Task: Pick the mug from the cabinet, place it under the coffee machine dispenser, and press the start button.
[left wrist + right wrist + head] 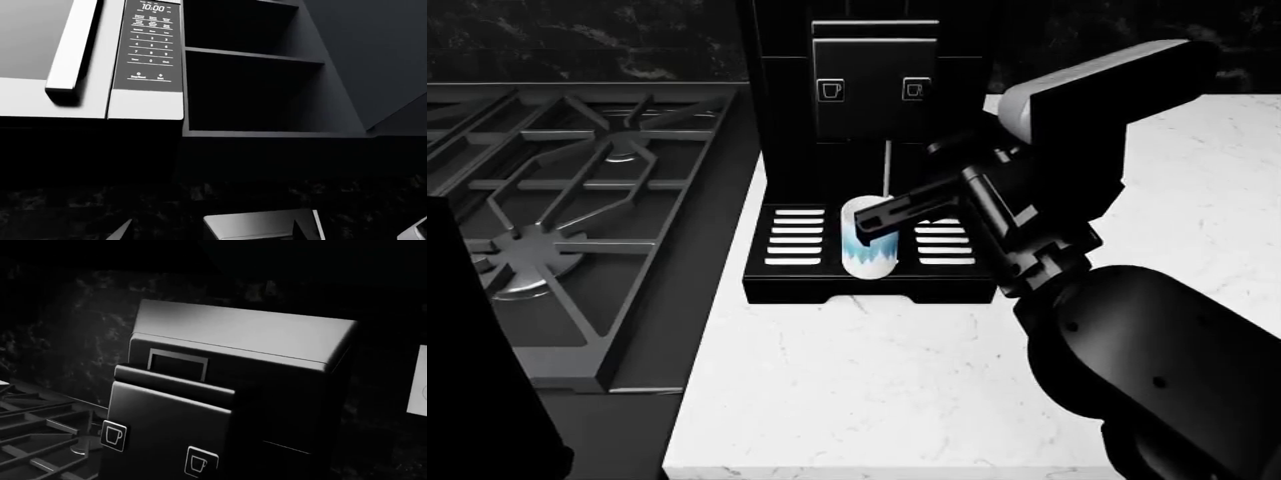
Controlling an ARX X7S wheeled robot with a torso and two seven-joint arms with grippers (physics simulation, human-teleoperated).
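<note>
Mug (869, 243) sits upright on the drip tray (790, 238), under the dispenser (874, 72). Right gripper (878, 219) is above the mug, reaching in from 3 o'clock; grip can't be told. Cup buttons (830, 89) lie at 12 o'clock, up from the gripper. Right arm is nearer; left gripper is unseen.

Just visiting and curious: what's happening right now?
Right gripper above the mug on the drip tray under the dispenser; grip unclear. Left gripper unseen. Nothing blocking.
</note>
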